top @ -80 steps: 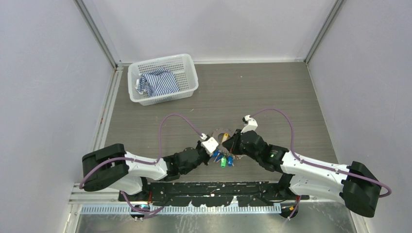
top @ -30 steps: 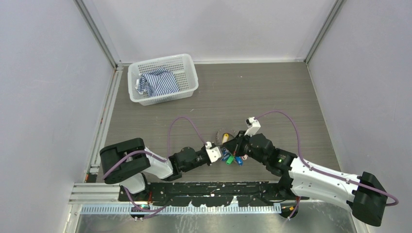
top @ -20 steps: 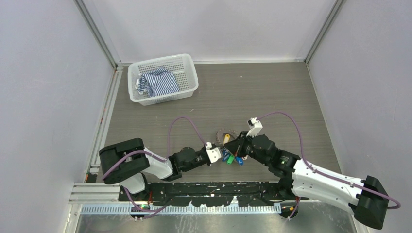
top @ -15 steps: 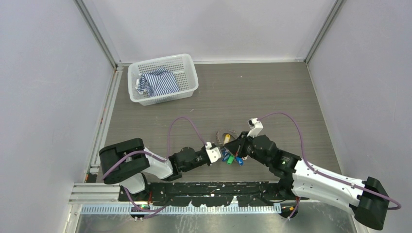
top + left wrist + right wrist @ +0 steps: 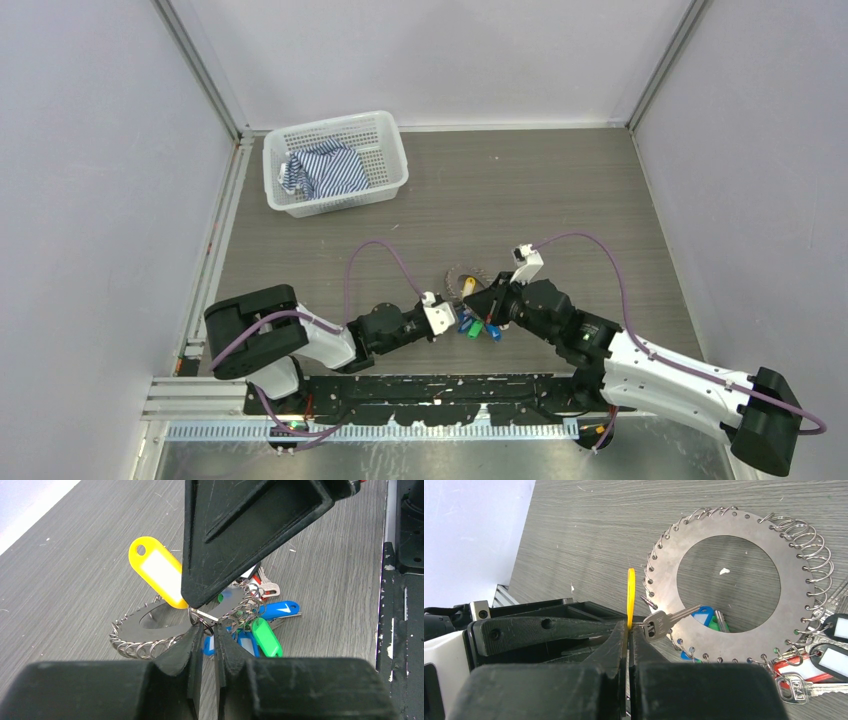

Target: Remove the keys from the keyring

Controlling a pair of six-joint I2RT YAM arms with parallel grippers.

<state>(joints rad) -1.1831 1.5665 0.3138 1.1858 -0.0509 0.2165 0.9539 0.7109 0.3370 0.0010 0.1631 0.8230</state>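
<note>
From above, the table [image 5: 560, 200] carries a white mesh basket [image 5: 392, 150] holding a striped cloth [image 5: 322, 170] at its far left, well apart from the work. Near the front edge the left gripper [image 5: 447, 318] and the right gripper [image 5: 476, 302] meet tip to tip over the keyring [image 5: 455, 272]. The keyring is held up off the wood with a cluster of the keys [image 5: 476, 328] and their coloured tags on its near side. How the fingers stand cannot be read from this height. The left wrist camera fills that in. The keyring is a flat, broad metal ring fringed with small wire loops, and a yellow tag [image 5: 157, 571] stands up from it just beside the right gripper's black finger. The left fingers [image 5: 190, 647] stand narrowly apart with a small loop at their tips; whether they pinch it I cannot tell. A green tag [image 5: 265, 637] and a blue tag [image 5: 279, 609] lie just beyond. The right wrist camera shows what the other two hide. Its own fingers are clenched on the yellow tag, seen edge-on, and a silver key [image 5: 663, 621] juts out beside the tag, its blade reaching across the ring's flat band. This view also shows the row of holes round the rim, and a red tag [image 5: 796, 667] at the lower right.
</note>
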